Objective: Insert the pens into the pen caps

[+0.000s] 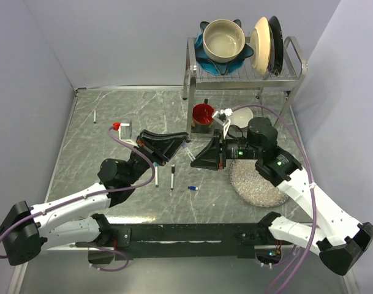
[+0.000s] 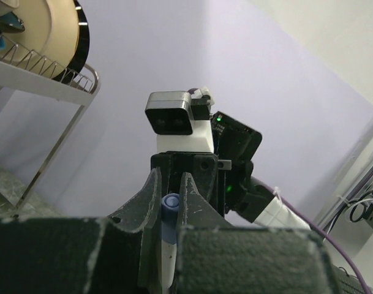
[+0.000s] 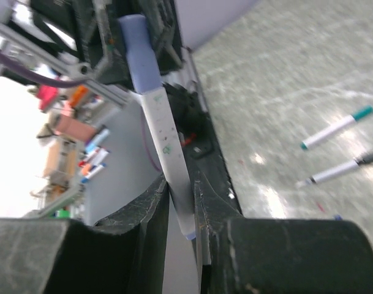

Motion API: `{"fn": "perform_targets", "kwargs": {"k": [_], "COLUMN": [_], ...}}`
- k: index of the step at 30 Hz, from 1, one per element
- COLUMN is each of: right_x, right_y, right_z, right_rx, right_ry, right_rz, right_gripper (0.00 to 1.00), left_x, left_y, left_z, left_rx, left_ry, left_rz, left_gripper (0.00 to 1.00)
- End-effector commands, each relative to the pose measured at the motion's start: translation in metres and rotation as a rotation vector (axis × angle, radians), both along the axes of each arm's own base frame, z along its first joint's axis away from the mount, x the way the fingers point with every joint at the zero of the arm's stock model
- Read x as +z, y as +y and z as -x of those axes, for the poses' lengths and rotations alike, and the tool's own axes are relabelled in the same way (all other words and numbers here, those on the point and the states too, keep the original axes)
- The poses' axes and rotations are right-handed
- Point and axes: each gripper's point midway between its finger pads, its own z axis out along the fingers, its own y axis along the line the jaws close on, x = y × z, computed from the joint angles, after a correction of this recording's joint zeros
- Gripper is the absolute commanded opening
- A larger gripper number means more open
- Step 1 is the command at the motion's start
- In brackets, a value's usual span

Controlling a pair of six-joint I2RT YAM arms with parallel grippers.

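Observation:
One pen [image 1: 188, 152], a white barrel [image 3: 168, 141] with a blue cap [image 3: 137, 46] on its far end, hangs above the table between both grippers. My left gripper [image 1: 181, 147] [image 2: 169, 184] is shut on the blue-capped end [image 2: 169, 211]. My right gripper [image 1: 195, 158] [image 3: 181, 184] is shut on the tail of the same barrel. Two other pens lie side by side on the table: one [image 1: 156, 174] [image 3: 336, 127] has a teal tip, the other [image 1: 172, 177] [image 3: 339, 168] a dark tip. A loose blue pen cap [image 1: 192, 188] lies just right of them.
A dish rack [image 1: 296, 58] with a bowl and plates stands at the back right. A red cup [image 1: 203, 114] sits on its lower level. A grey pad [image 1: 256, 180] lies under the right arm. At the left is a small light stick [image 1: 95, 116].

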Motion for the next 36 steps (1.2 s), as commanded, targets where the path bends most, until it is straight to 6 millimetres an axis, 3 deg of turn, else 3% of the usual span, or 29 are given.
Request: {"fn": "perform_targets", "kwargs": {"k": [1,5,12,13,16,19,23,30,31,32,33,34,36], "right_x": [0.185,0.175,0.183,0.182,0.177,0.163,0.120,0.085,0.084,0.068,0.061,0.053,0.028], "right_y": [-0.028,-0.020,-0.020,-0.020,-0.017,-0.008,-0.003,0.000,-0.003,-0.003,-0.004,-0.006,-0.010], "right_z": [-0.053,-0.060,-0.065,-0.066,-0.070,-0.067,-0.059,-0.044,-0.040,-0.039,-0.037,-0.036,-0.030], "right_rx": [-0.312,-0.287,-0.288,-0.294,-0.295,-0.245,-0.222,-0.156,-0.158,-0.163,-0.162,-0.169,-0.177], "right_ry": [-0.477,-0.415,-0.398,-0.406,-0.413,-0.396,-0.352,-0.281,-0.279,-0.243,-0.227,-0.224,-0.182], "right_rz": [-0.593,-0.601,-0.636,-0.631,-0.594,-0.551,-0.512,-0.444,-0.440,-0.412,-0.398,-0.379,-0.327], "right_gripper": [0.00,0.00,0.00,0.00,0.00,0.00,0.00,0.01,0.05,0.11,0.28,0.33,0.46], "left_x": [-0.154,-0.151,-0.156,-0.165,-0.162,-0.154,-0.135,-0.098,-0.085,-0.082,-0.081,-0.069,-0.068], "left_y": [-0.048,-0.052,-0.048,-0.048,-0.044,-0.043,-0.036,-0.024,-0.022,-0.017,-0.015,-0.013,-0.009], "left_z": [0.124,0.126,0.133,0.130,0.125,0.114,0.086,0.034,0.029,0.016,0.012,0.008,-0.007], "left_rx": [-0.665,-0.692,-0.725,-0.704,-0.653,-0.606,-0.507,-0.337,-0.323,-0.291,-0.284,-0.279,-0.241], "left_ry": [0.199,0.193,0.211,0.243,0.237,0.241,0.232,0.189,0.172,0.171,0.175,0.153,0.151], "left_rz": [-0.492,-0.491,-0.484,-0.520,-0.538,-0.526,-0.504,-0.468,-0.455,-0.454,-0.466,-0.461,-0.489], "left_gripper": [0.01,0.01,0.01,0.01,0.01,0.01,0.01,0.01,0.01,0.01,0.01,0.01,0.01]}}
